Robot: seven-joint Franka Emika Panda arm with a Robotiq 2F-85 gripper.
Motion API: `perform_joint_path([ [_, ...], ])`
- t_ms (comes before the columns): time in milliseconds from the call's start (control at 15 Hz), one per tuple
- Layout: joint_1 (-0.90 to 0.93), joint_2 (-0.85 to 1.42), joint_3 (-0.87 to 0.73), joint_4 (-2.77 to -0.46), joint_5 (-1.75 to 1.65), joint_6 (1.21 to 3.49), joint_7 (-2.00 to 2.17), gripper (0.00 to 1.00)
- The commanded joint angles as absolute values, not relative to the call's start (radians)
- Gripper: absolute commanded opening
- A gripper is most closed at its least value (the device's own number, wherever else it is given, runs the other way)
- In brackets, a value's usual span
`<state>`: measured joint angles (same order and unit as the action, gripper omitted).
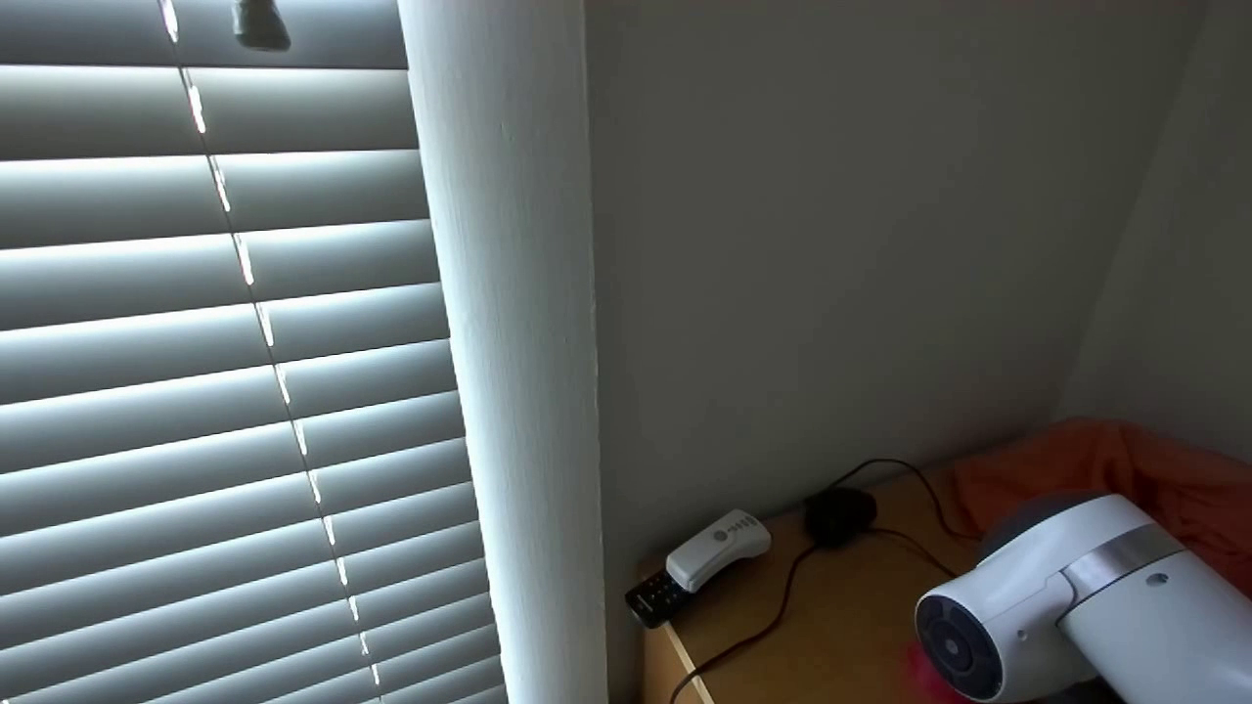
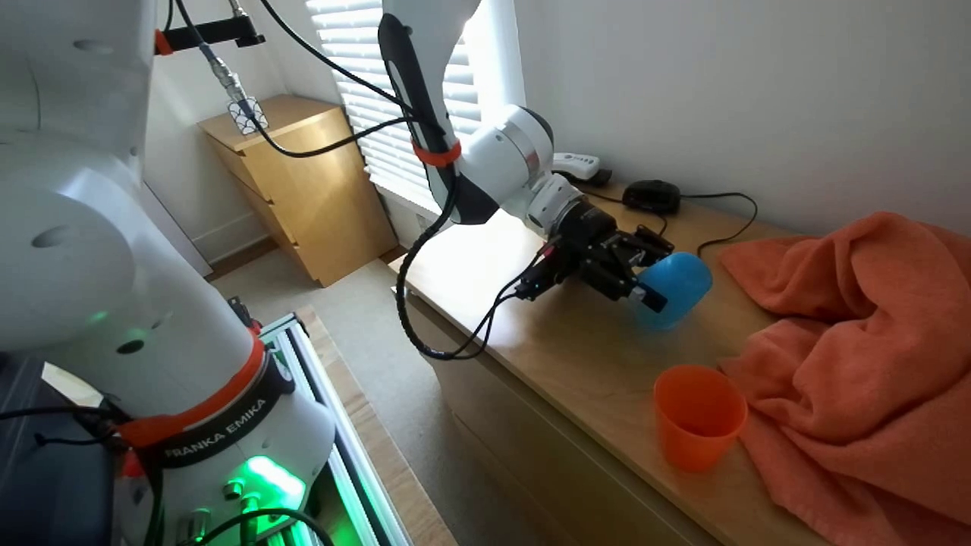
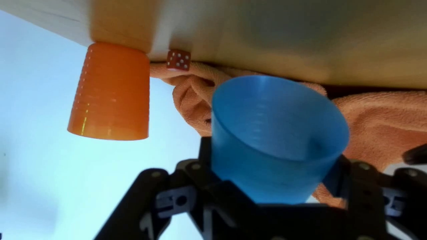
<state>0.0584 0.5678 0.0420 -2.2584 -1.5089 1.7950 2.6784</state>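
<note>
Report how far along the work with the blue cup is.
Done: the hand has gripped the blue cup; a red die shows outside it. In progress: the cup is tipped, its mouth toward the tabletop. Left, probably: setting it down and letting go, since the fingers clasp its sides.
</note>
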Motion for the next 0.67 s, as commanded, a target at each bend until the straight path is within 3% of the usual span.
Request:
perform_joint_path([
  [0, 0.064, 0.627, 0.058, -2.233, -1.518, 1.759, 2.704, 0.95],
  [133, 0.065, 0.632, 0.063, -2.228, -1.516, 1.746, 2.699, 1.00],
  [600, 0.043, 0.588, 0.064, -2.237, -1.537, 1.776, 2.638, 0.99],
])
